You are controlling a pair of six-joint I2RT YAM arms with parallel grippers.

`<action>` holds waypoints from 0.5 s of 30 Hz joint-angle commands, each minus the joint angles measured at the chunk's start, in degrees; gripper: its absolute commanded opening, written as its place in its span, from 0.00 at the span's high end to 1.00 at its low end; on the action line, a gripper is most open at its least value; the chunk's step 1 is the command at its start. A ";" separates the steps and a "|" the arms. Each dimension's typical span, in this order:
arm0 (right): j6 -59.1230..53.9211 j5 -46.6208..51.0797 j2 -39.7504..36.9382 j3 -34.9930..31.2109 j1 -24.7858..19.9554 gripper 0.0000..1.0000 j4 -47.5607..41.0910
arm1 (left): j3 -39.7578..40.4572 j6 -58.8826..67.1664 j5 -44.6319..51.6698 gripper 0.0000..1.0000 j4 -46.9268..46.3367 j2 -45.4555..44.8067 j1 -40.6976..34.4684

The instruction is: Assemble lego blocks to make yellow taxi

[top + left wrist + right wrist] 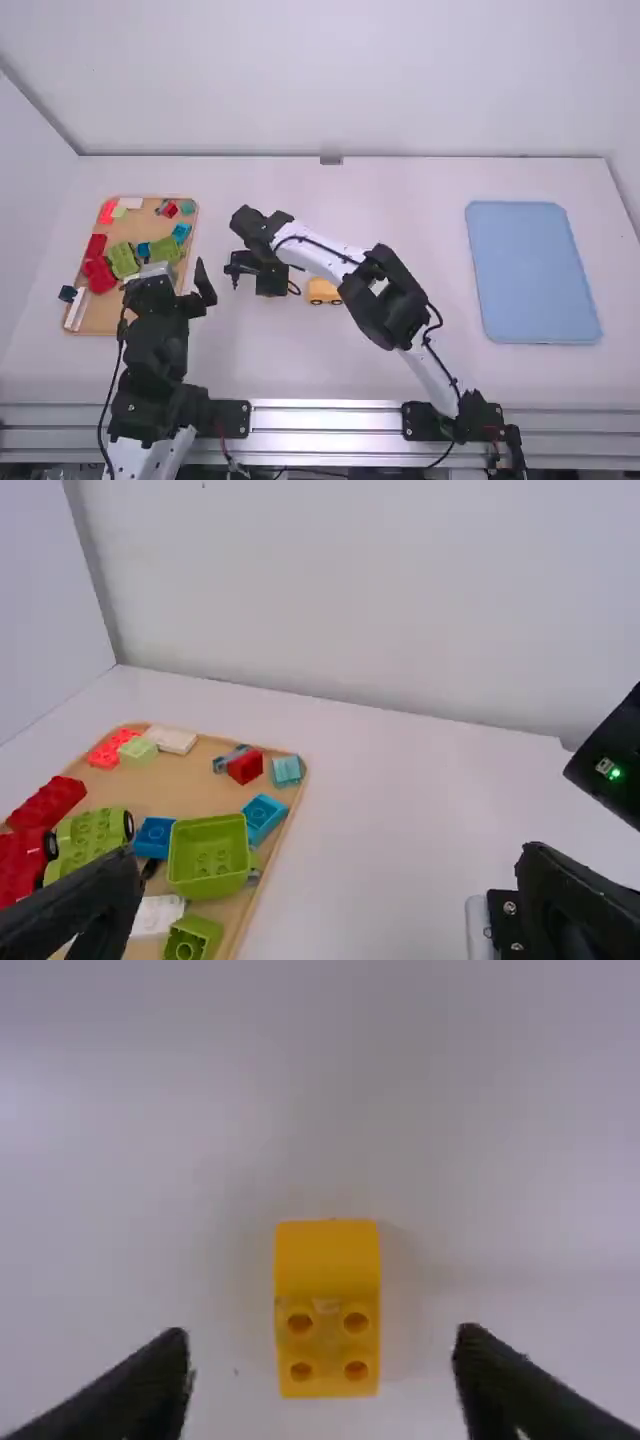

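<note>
The yellow block [327,1260] sits on the bench [400,230] to the right of the wooden tray [100,315]; in the right wrist view its long axis runs lengthwise through the gap of the right hand [265,282], square to a line drawn from one finger to the other; its smooth, rounded end points outward, away from that hand, and its end with four round knobs lies toward the fingers; the fingers stand well apart, one on each side, with bench showing between each and the block; I cannot tell how high they hang over it.

The yellow car [323,291] stands on the bench farther right of the tray, just beside the right hand; its long axis runs across the high view, roughly level, with two wheels on the side facing the arms' bases; which end is its front I cannot tell.

The left hand [172,282] hangs at the tray's right side, fingers wide apart with nothing between them; red, green, blue and white blocks lie on the tray.
</note>
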 commanded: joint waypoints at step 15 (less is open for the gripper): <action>2.93 -6.36 -11.80 0.92 -8.37 0.02 1.09 | -0.22 3.87 4.42 0.01 4.68 1.84 0.35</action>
